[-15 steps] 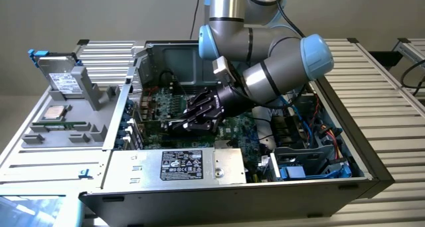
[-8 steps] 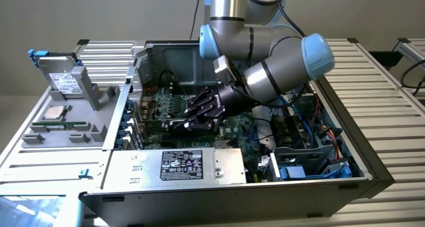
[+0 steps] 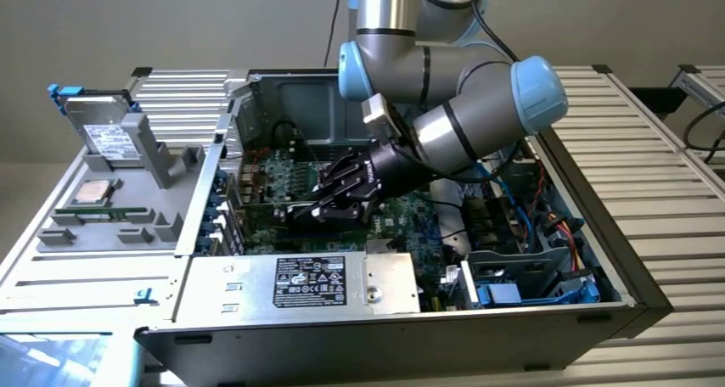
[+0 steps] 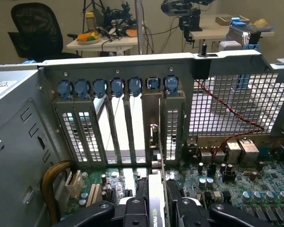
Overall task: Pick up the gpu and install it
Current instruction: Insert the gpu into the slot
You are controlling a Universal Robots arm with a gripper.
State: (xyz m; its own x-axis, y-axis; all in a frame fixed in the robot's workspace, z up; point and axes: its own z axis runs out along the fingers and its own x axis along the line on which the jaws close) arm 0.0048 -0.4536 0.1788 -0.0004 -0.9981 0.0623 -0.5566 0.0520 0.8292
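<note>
installation in hand: pincer clenched on the gpu, held edge-on just before the rear slot panel; seating likely calls for a straight, squared push with its end against that panel

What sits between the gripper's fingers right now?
The gpu, edge-on, held between the fingers of the gripper, its silver bracket pointing at the rear slot panel above the motherboard. The wrist view shows this.
</note>
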